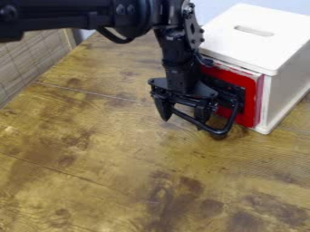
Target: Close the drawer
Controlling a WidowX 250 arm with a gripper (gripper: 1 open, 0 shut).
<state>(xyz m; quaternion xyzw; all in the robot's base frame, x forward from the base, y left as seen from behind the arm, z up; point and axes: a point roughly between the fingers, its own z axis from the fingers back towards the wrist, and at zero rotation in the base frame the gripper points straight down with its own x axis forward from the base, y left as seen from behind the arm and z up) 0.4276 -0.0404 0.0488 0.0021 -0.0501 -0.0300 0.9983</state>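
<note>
**Claw risks snagging the loop handle**

Nearest on the worn wooden surface [97, 172], the claw [182, 111] hangs spread wide, holding nothing, in front of the red drawer [237, 91]. Its fingers could catch the black wire handle [213, 125], skewing the push. Behind, the white box [273, 54] might slide.

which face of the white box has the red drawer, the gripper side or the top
The gripper side: the red drawer sits there; the white box top is plain white with a slot.

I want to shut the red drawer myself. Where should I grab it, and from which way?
Go for the black wire loop handle sticking out of the red drawer front. It juts toward the table's open side, so come from there, probably from above like the open gripper. The loop's gap gives fingers room.
</note>
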